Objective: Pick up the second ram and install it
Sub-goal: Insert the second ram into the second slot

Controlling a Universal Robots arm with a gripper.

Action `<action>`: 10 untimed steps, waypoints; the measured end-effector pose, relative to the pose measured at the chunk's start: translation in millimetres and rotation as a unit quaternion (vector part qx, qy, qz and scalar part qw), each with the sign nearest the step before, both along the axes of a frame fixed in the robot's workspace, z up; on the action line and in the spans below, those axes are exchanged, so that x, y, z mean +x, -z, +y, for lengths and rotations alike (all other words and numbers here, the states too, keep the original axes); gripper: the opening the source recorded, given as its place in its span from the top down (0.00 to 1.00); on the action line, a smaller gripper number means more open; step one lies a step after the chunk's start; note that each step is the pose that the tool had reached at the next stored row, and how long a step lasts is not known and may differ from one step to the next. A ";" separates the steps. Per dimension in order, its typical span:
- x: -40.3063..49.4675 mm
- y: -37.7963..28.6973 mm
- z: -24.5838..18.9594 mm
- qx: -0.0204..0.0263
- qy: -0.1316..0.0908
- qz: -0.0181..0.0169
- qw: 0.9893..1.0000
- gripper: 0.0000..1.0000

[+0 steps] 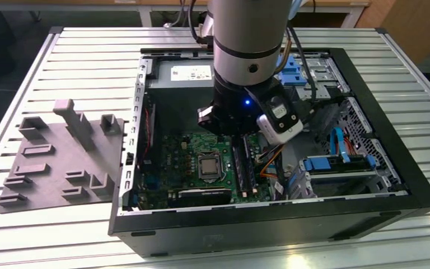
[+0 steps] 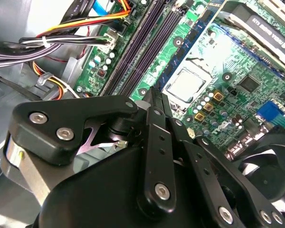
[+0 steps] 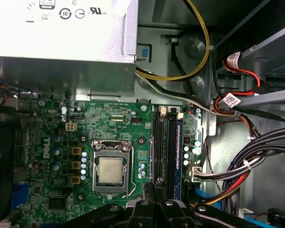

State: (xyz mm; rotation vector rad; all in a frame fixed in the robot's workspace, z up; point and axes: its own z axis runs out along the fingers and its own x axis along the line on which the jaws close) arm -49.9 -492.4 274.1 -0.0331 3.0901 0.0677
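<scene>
The grey robot arm [image 1: 248,39] hides much of the open black metal computer case [image 1: 275,218] on the ribbed aluminium counter [image 1: 88,56]. The black linkage pincer [image 3: 155,186] masks its own tip in both wrist views; its tips look drawn together, nothing plainly between them. Just under that tip a slim dark memory stick [image 3: 157,142] seems to stand in the slot nearest the silver processor [image 3: 109,171], hard to tell from the slot itself. The case holds a green motherboard [image 3: 114,128], a grey power supply [image 3: 61,52] and bundled cables [image 3: 247,166]. A grey moulded tray [image 1: 58,162] lies beside it.
</scene>
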 end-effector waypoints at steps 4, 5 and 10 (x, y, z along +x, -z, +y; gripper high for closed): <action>0.7 1.3 0.0 0.000 0.000 0.000 1.000 0.88; 0.8 1.5 0.0 0.000 0.000 0.000 1.000 0.88; 1.1 3.1 0.0 0.000 0.000 0.000 1.000 0.88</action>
